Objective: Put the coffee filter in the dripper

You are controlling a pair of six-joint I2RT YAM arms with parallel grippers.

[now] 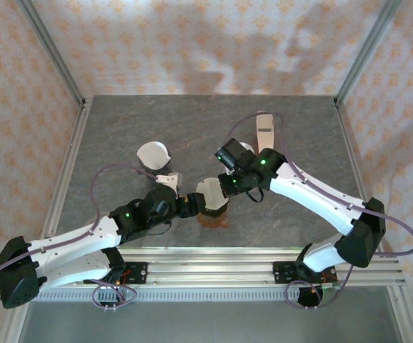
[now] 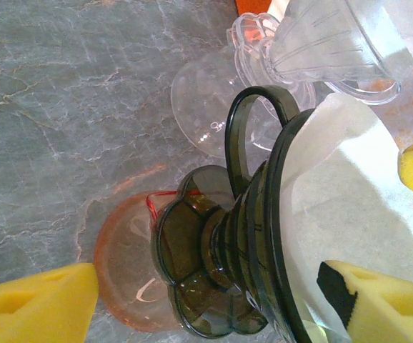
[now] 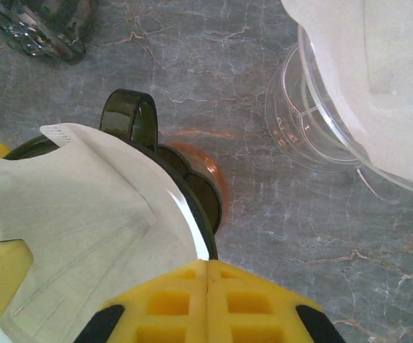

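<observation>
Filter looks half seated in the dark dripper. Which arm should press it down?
Probably the left. Its gripper straddles the filter in the dark dripper, pads either side. The right gripper's fingers look closed at the rim, so it would have to reopen.

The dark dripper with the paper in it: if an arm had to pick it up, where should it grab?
Probably by the loop handle of the dark dripper, coming from the handle side. It juts clear of the ribbed cone, leaving the white filter undisturbed. The wide rim looks too broad, and the left gripper already straddles the body.
</observation>
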